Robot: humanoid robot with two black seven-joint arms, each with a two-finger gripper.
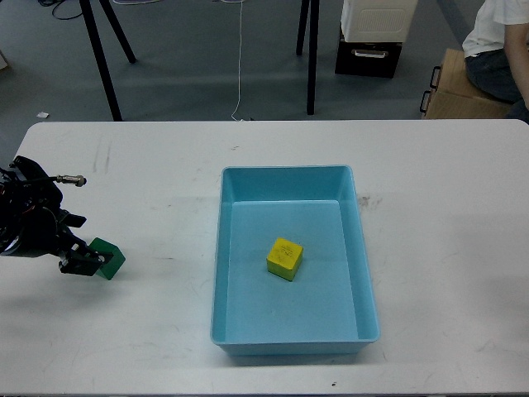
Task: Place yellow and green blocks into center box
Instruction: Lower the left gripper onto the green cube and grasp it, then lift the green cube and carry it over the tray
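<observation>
A yellow block (284,258) lies inside the light blue box (285,171) at the table's middle. A green block (110,260) sits on the white table at the left. My left gripper (80,260) is still a little above the table, above and to the left of the green block and covering part of it. The gripper is dark, and I cannot make out how its fingers stand. My right arm and gripper are out of view.
The white table's (446,248) far edge runs along the top. Beyond it on the floor stand black stand legs (312,58), a dark case (368,56), a cardboard box (455,95) and a seated person (500,41).
</observation>
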